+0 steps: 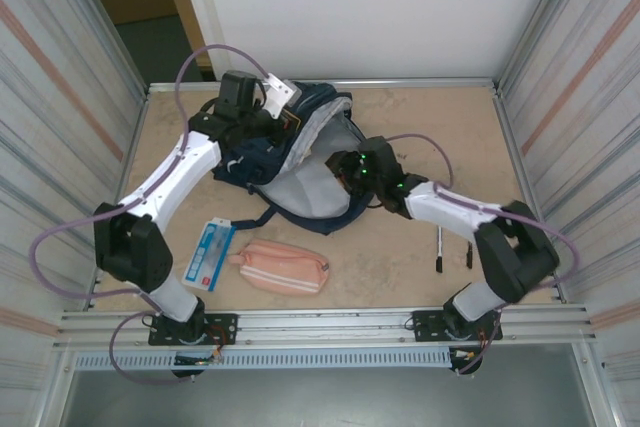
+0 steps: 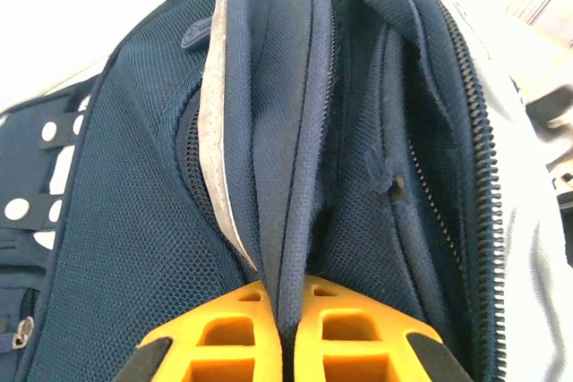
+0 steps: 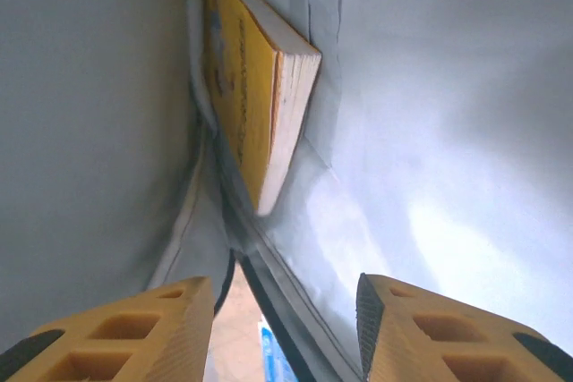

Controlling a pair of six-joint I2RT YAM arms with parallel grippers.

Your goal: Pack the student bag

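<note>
Packing under way: the student bag [image 1: 300,179] lies open at the far side of the desk [image 1: 420,127], left of centre, its pale lining turned up toward the overhead camera. The left gripper [image 2: 286,319] is pinched tight on a fold of the bag's navy mesh beside the zip, holding the mouth up. The right gripper [image 3: 286,328] reaches inside the main pocket, its jaws standing moderately apart with nothing between them. Just ahead of it, a yellow book [image 3: 242,87] leans on its edge against the lining.

Waiting on the near desk are a pink pouch [image 1: 285,267], a blue-and-white packet [image 1: 210,254] just to its left, and two pens [image 1: 438,247] close together to the right, beside the right arm.

The likeliest trouble lies in backing the right gripper out. An open finger could snag the lining or the zip edge and drag the bag along, or tug the fold out of the left gripper's pinch, letting the mouth fall shut. The book, tilted rather than flat, may also slide toward the opening if the bag is jolted or tipped
</note>
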